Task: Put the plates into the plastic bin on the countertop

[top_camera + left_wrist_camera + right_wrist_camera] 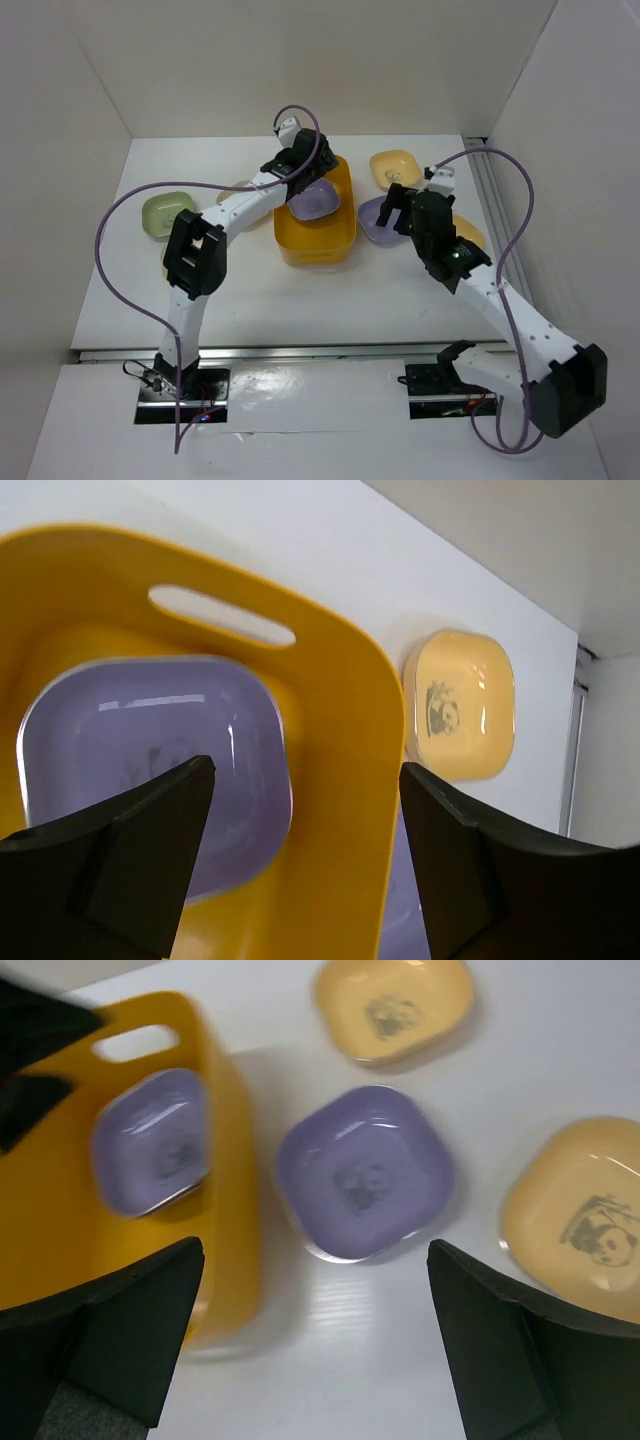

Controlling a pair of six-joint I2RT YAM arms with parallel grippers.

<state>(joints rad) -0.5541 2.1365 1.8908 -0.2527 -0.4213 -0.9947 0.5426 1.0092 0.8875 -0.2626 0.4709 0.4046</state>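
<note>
My right hand [400, 212], spread wide, hangs straight above the lilac plate [362, 1172] on the table [250, 290], just right of the bin [300, 250] (clearly the nearer arm); left hand [305, 780] gapes empty over the bin.

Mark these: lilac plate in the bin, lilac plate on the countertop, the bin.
lilac plate in the bin [152, 1140]: right wrist view, its centre motif.
lilac plate on the countertop [362, 1175]: right wrist view, its centre motif.
plastic bin [316, 243]: top external view, bare floor at its near end.
</note>
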